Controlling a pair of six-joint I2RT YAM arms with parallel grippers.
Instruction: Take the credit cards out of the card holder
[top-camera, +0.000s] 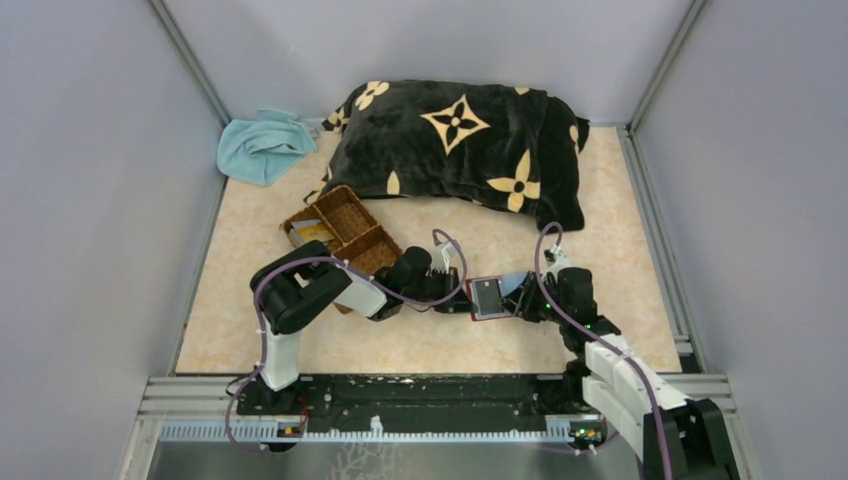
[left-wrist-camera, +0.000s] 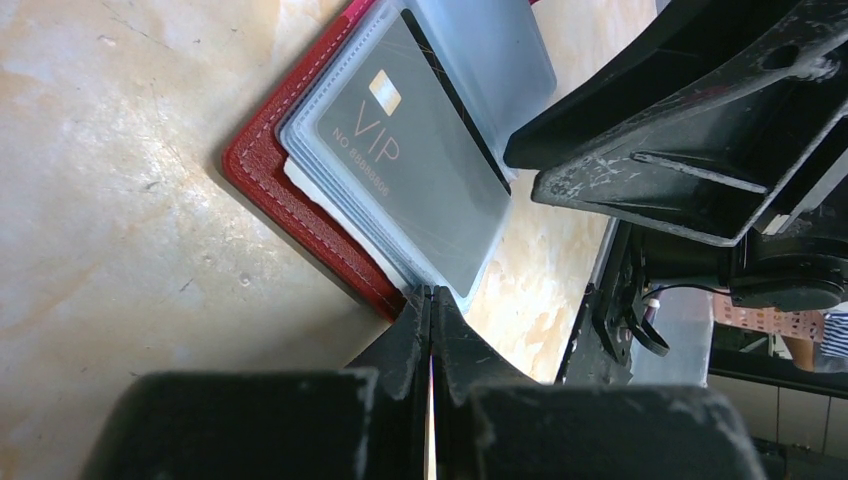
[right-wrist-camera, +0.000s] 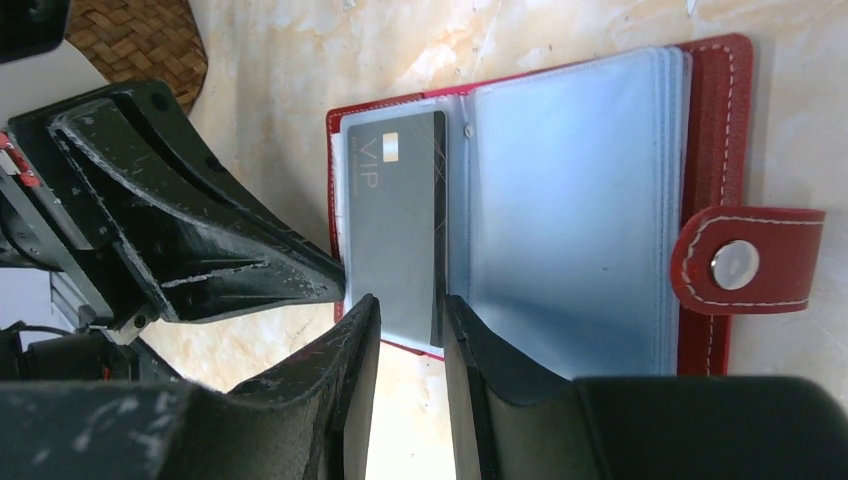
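Card holder (right-wrist-camera: 620, 200) open, VIP card (right-wrist-camera: 395, 210) partly hidden

Setting is reading as a robotics lab test cell: grey panel walls (top-camera: 90, 150) in aluminium framing (top-camera: 190, 60) are enclosing a marble-patterned table (top-camera: 620, 200), and a black mounting rail (top-camera: 420, 400) along the bottom edge is carrying the cabled left arm (top-camera: 290, 300) and right arm (top-camera: 620, 370).
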